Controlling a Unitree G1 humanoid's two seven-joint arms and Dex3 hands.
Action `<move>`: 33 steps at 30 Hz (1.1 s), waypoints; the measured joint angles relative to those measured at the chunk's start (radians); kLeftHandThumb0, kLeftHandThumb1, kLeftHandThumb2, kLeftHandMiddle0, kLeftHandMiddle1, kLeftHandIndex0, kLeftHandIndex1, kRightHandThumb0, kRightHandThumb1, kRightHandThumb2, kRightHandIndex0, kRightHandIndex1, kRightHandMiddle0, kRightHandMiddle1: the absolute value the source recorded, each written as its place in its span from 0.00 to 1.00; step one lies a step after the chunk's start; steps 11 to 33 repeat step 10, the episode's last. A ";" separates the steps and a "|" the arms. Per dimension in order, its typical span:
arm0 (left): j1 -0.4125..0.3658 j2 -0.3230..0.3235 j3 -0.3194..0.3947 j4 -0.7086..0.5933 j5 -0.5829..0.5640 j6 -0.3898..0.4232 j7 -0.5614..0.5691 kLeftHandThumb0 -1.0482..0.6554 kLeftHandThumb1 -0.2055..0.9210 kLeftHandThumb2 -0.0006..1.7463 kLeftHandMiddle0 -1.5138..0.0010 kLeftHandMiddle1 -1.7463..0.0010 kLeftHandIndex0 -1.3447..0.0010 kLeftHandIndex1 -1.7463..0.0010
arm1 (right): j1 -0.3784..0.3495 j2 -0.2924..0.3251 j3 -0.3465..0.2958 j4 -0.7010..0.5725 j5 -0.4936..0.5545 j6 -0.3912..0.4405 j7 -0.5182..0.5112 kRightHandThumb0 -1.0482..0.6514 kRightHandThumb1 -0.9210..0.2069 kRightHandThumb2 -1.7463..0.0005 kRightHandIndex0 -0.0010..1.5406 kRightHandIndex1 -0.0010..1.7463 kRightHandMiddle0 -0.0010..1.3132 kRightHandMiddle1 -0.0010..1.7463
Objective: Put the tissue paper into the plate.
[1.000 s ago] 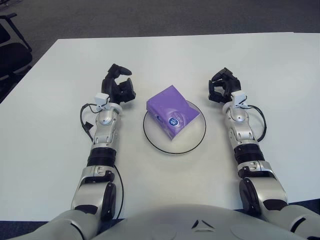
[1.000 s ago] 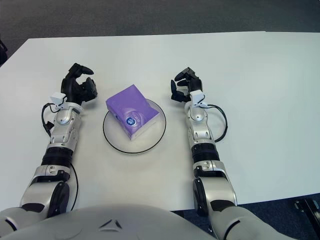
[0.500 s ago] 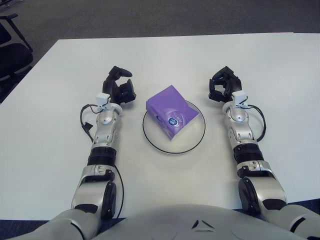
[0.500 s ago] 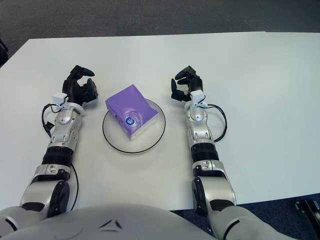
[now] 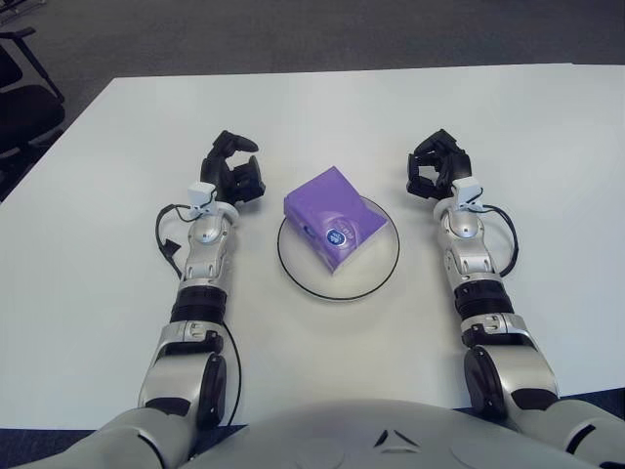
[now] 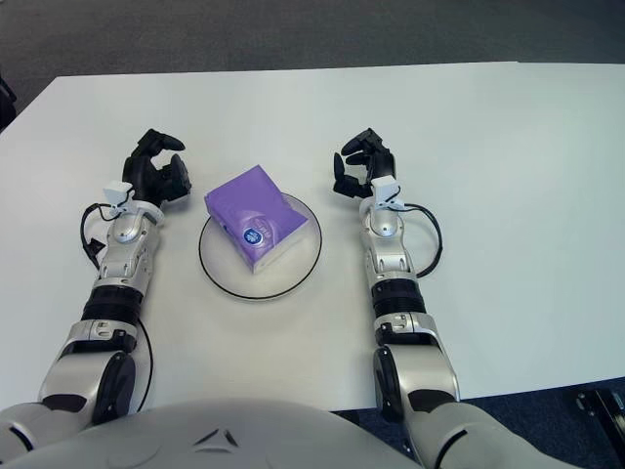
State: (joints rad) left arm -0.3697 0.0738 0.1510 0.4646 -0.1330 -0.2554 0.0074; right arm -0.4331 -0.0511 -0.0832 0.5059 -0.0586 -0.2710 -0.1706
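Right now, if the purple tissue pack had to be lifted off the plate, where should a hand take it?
Grip the purple tissue pack across its two long side faces, coming from above. It lies flat, turned diagonally on the plate, so the hand should rotate to match.
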 measured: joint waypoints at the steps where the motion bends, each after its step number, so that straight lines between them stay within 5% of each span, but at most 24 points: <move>1: -0.002 0.001 0.000 0.006 0.000 0.000 0.000 0.34 0.51 0.72 0.14 0.00 0.57 0.00 | 0.000 0.001 0.000 0.000 0.000 0.000 0.000 0.35 0.44 0.32 0.72 1.00 0.40 1.00; 33: -0.018 0.007 0.001 0.053 -0.001 0.000 -0.004 0.34 0.51 0.72 0.14 0.00 0.57 0.00 | 0.000 0.005 0.001 -0.005 0.000 0.000 -0.008 0.35 0.45 0.31 0.72 1.00 0.41 1.00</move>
